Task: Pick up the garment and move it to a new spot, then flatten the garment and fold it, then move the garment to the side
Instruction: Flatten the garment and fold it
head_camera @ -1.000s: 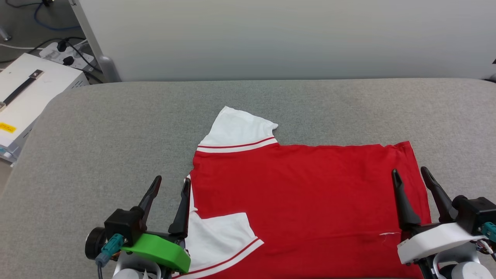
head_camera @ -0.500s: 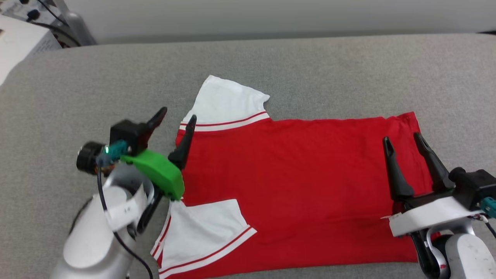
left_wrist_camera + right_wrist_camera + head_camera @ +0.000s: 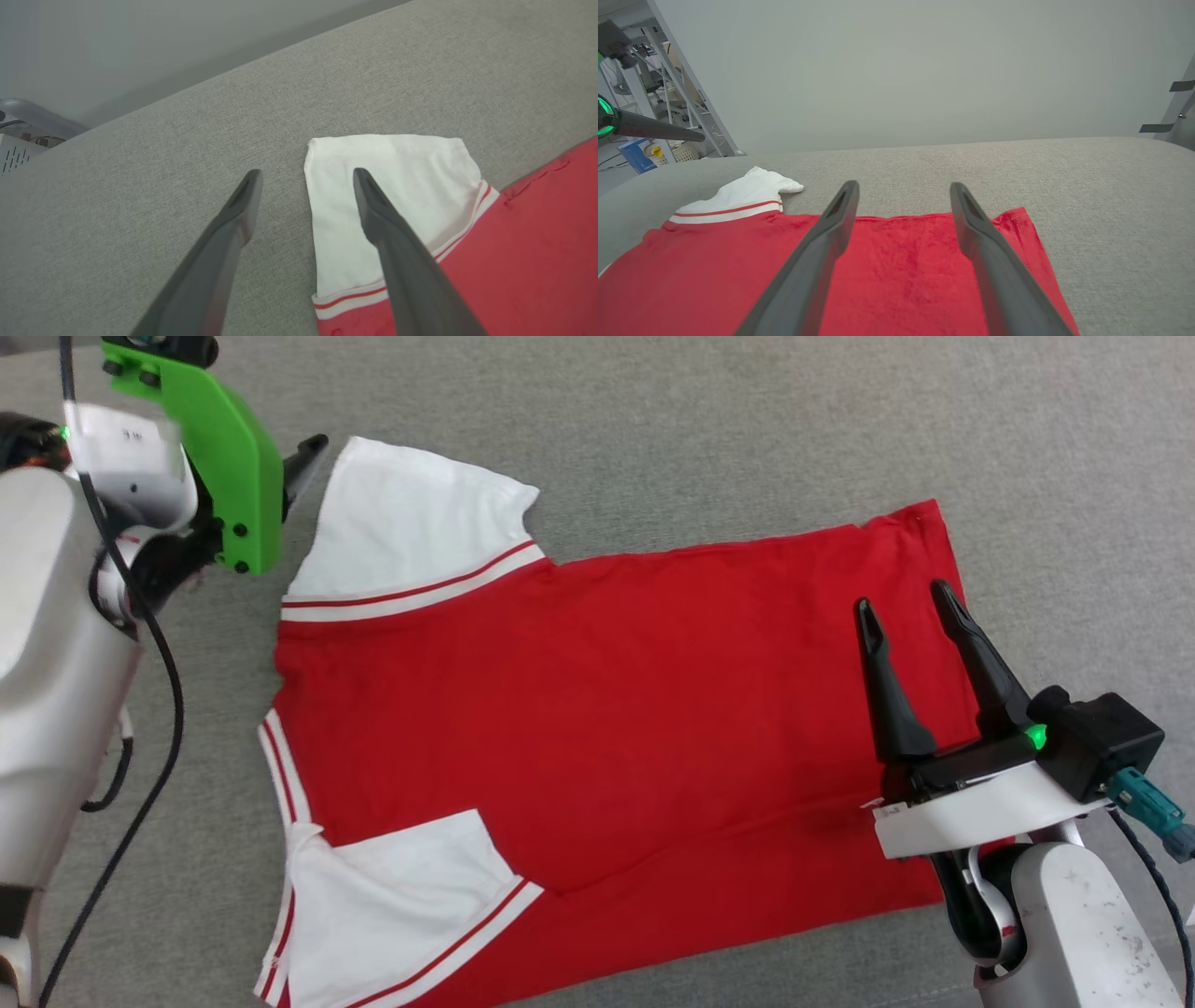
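Note:
The garment [image 3: 607, 691] lies spread flat on the grey surface, plain red side up, with its number and lettering hidden. One white sleeve [image 3: 411, 523] points to the far left, and the other [image 3: 392, 887] is folded in over the near left corner. My left gripper [image 3: 307, 173] is open above the far sleeve's [image 3: 411, 186] outer edge, one finger over the cloth and one over the bare surface. My right gripper [image 3: 904, 602] is open just above the hem end of the garment [image 3: 901, 261], holding nothing.
The grey padded surface [image 3: 747, 429] stretches past the garment on all sides. A pale wall [image 3: 901, 70] stands behind it. Metal framing and clutter [image 3: 668, 93] sit beyond the far left corner, and a white box [image 3: 14, 154] is by the left edge.
The head camera has tilted down and closer. My left arm has travelled forward from the near sleeve, past the collar side, to the far sleeve. The right gripper still hovers open over the hem.

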